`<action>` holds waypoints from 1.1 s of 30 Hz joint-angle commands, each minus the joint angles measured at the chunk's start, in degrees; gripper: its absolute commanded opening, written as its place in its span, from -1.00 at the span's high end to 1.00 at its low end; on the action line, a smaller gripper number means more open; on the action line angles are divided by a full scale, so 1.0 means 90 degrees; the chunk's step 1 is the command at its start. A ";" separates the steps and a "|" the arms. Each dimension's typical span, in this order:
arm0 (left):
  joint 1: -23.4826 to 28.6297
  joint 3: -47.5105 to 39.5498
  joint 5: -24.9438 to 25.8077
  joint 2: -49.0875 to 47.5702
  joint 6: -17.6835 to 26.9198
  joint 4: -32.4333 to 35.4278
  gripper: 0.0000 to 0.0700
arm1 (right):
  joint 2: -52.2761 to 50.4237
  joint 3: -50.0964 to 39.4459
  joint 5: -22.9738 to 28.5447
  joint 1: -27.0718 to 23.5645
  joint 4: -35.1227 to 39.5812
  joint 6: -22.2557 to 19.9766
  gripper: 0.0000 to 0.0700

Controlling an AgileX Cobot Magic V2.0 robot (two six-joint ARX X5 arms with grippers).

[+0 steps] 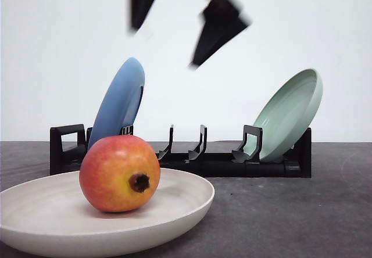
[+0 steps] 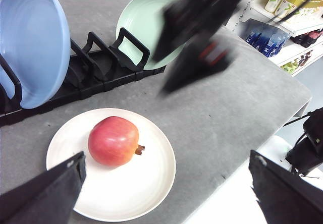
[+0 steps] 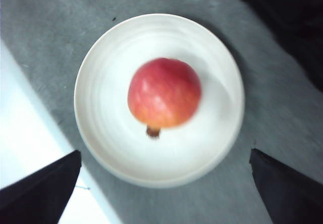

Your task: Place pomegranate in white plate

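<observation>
- pomegranate (image 1: pixel 120 173) sits in the white plate (image 1: pixel 186 208), a bit right of plate centre in front view, calyx facing the camera; nothing is touching it
- white plate is flat on the grey table (image 1: pixel 290 211), at the near left, in front of the black dish rack (image 1: pixel 197 156)
- rack holds the blue plate (image 1: pixel 119 102) leaning at its left end and the pale green plate (image 1: pixel 290 113) leaning at its right end; middle slots free
- right gripper (image 3: pixel 164 193): fingers wide apart, holding nothing, directly above plate and fruit, well clear of both
- left gripper (image 2: pixel 166 193): fingers spread wide, holding nothing, also above the plate and apart from it
- front view: dark blurred arm parts (image 1: pixel 218 28) high above the rack, can't tell which arm is which there
- left wrist view: the other arm (image 2: pixel 202 27) is a blurred dark shape over the rack near the green plate
- shelves with bottles (image 2: pixel 292 2) beyond the table edge in left wrist view
</observation>
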 commanded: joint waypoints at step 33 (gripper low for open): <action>-0.0092 0.0017 -0.0374 0.0005 0.0145 0.0068 -0.69 | -0.7884 -0.5881 0.0871 -0.0609 0.3368 0.1411 -1.00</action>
